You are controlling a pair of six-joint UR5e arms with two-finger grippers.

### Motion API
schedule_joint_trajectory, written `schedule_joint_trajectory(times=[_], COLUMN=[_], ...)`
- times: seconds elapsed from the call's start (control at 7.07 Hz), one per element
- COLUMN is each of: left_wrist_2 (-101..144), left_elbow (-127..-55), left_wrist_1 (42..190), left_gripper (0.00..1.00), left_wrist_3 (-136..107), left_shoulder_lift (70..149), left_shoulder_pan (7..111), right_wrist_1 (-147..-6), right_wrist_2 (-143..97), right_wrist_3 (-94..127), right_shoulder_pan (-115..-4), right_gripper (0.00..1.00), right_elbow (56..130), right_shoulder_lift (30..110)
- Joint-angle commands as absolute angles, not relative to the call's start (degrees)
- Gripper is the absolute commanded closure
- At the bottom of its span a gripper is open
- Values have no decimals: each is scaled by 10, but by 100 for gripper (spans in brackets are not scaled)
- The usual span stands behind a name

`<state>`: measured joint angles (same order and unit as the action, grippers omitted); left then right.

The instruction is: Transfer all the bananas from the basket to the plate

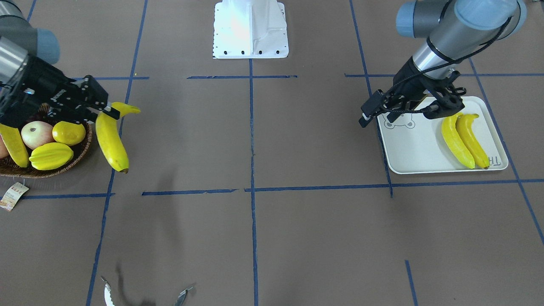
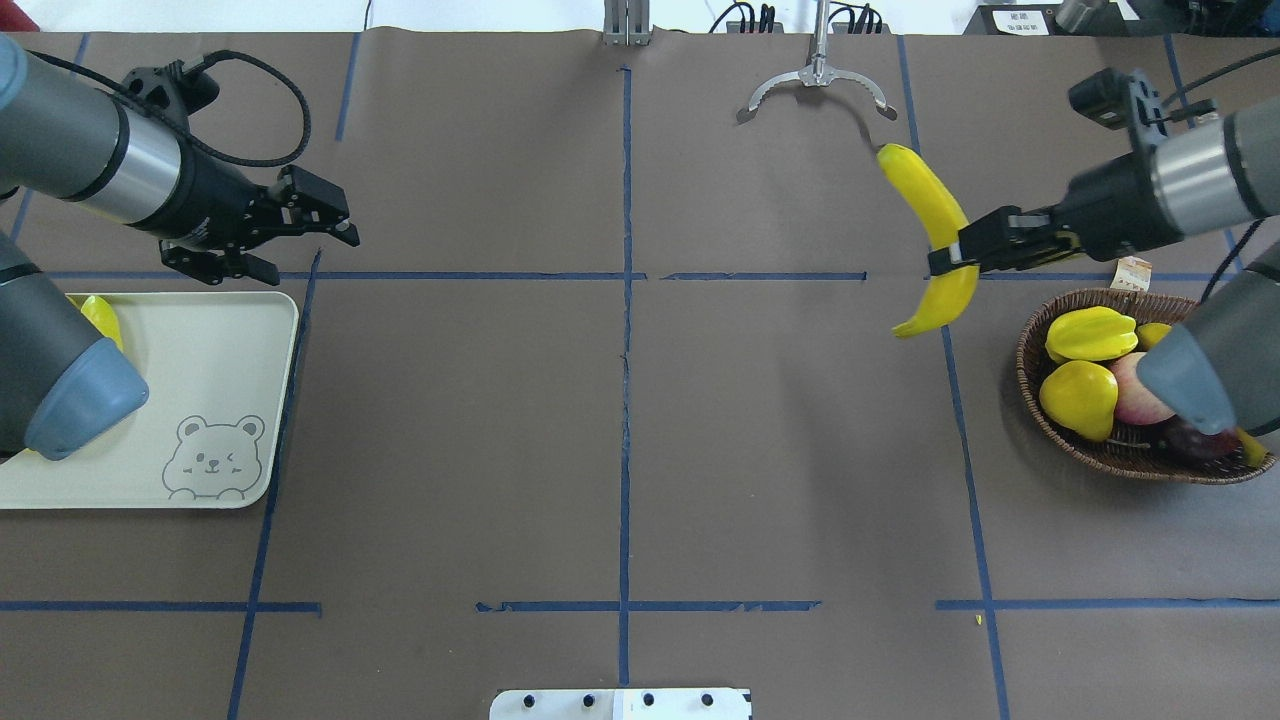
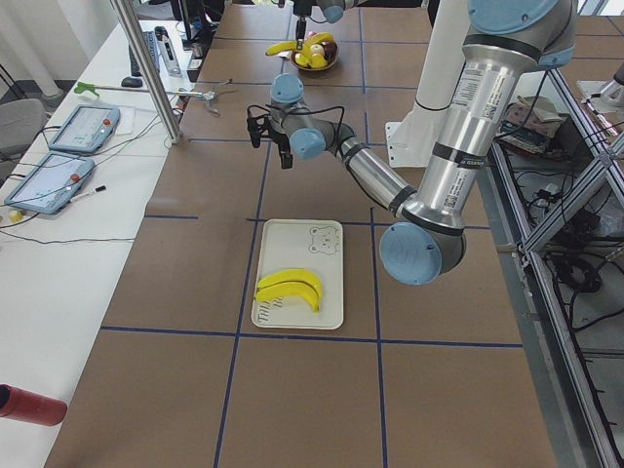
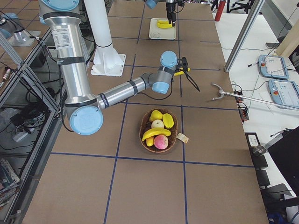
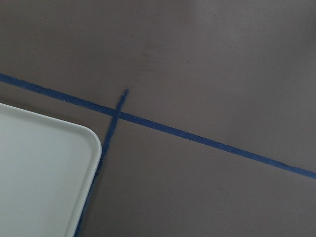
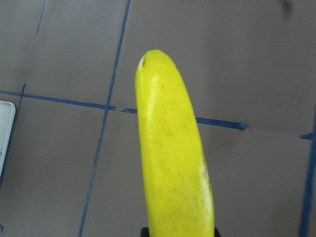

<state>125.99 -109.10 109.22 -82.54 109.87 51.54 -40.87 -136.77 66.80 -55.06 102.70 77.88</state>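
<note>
From the front, the right claw [image 1: 109, 111] was clamped on a banana [image 1: 111, 142] hanging just beside the wicker basket [image 1: 83, 151]; another banana [image 1: 15, 146] lay inside it with a lemon [image 1: 69, 132] and a starfruit [image 1: 51, 156]. Two bananas [image 1: 457, 142] lay side by side on the bear plate [image 1: 416, 148], the left claw [image 1: 444, 105] hanging near it. Overhead, the left claw's fingers stood apart. The right wrist camera showed the banana above the brown surface [image 6: 59, 163] crossed by blue tape.
</note>
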Motion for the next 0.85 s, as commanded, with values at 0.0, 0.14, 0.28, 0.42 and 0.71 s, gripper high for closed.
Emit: schedule_joint_trajectory(times=[0.0, 0.14, 0.28, 0.42, 0.71], left_wrist_2=[1260, 1259, 1252, 1241, 1184], left_elbow=[-1083, -1067, -1057, -1053, -1051], left_wrist_1=[1208, 1289, 1329, 1334, 1334], left_gripper=[0, 0, 0, 0, 0], left_wrist_3=[-939, -997, -1025, -1040, -1067], left_shoulder_lift=[1128, 1128, 1131, 1144, 1184], left_shoulder_pan=[495, 488, 476, 469, 412], right_wrist_1=[-412, -451, -527, -591, -626], right_wrist_2=[-1243, -1177, -1140, -1124, -1062], right_wrist_3=[752, 760, 760, 760, 761], right_shoulder_pan=[-443, -391, -359, -335, -289], right_gripper=[98, 99, 98, 98, 98], right_elbow=[1047, 1068, 1102, 1126, 1130], right_shoulder_lift=[735, 716, 688, 663, 632])
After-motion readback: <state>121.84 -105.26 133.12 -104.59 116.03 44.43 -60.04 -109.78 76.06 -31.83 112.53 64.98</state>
